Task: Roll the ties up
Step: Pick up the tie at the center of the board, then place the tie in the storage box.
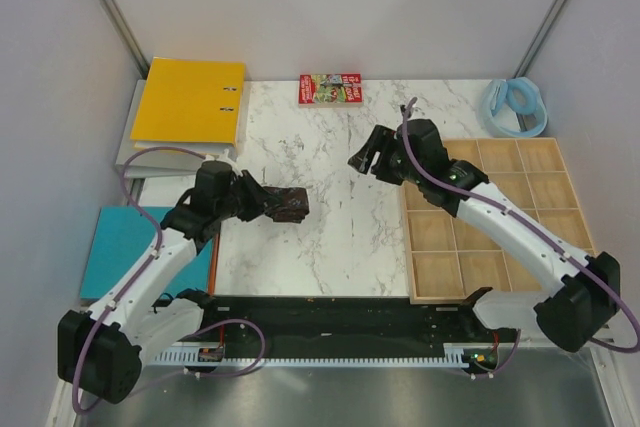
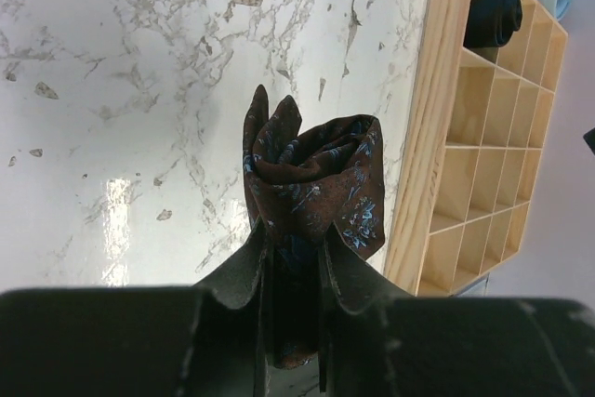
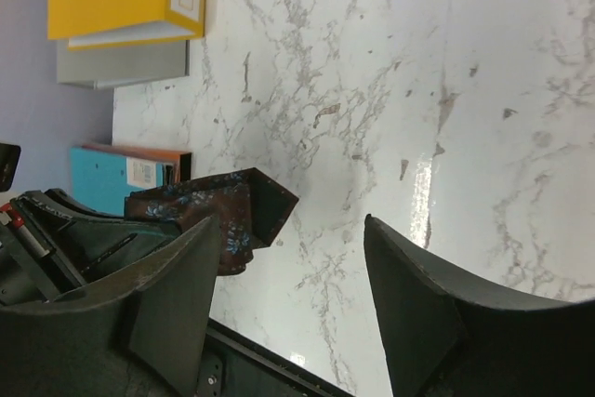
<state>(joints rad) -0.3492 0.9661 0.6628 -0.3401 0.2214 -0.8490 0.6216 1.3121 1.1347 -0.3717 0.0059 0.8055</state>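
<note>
Left tool (image 1: pixel 262 201) pinches a rolled tie (image 1: pixel 288 204) at the bench's (image 1: pixel 340 247) left side; right tool (image 1: pixel 366 159) hangs spread and empty mid-bench, beside the tray (image 1: pixel 409 247).

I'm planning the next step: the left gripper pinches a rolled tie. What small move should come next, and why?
Probably swing the left gripper right, toward an empty cell of the wooden tray. It is shut on the rolled tie, which looks fully coiled; the right gripper hangs open and empty, and another coil sits in one tray cell.
</note>
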